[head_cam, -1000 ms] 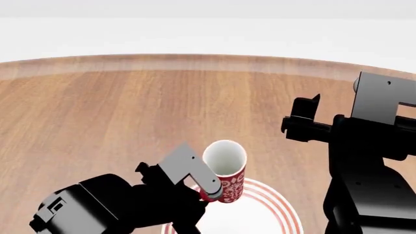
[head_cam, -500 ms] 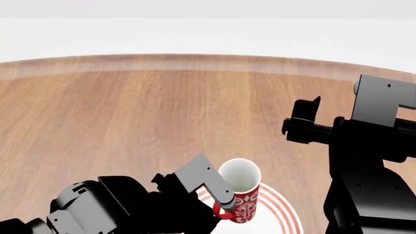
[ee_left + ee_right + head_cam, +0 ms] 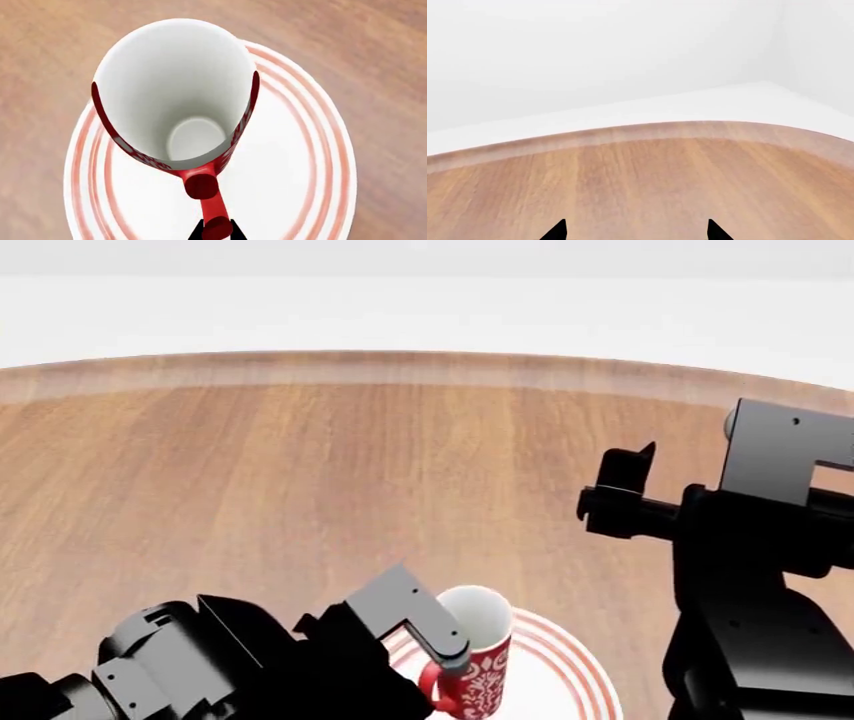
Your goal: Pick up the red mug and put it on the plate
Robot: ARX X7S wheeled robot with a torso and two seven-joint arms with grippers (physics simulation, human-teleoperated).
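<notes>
Mug position: the red mug point(image 3: 470, 665) stands upright over the plate point(image 3: 574, 665), well inside the red rings; whether its base already touches the plate, the frames do not settle.
Plate position: near edge of the wooden table point(image 3: 334, 470), directly in front of the robot, partly cut off by the head view's lower border.
Left gripper: the left gripper point(image 3: 215, 231) pinches the mug's red handle point(image 3: 208, 200), two dark fingertips visible either side of it in the left wrist view.
Key relation: the mug's long axis runs vertical, handle pointing back toward the left arm, so the body lies straight ahead of the pincer, away from the wrist.
Right gripper: the right gripper point(image 3: 635, 235) is spread, tips well apart, pointed at bare table far from the mug.
Nearer arm: left, by far.
Step judged: lowering and release; a straight descent should seat the base flat.
Risk: letting go while tilted could tip this tall mug.
</notes>
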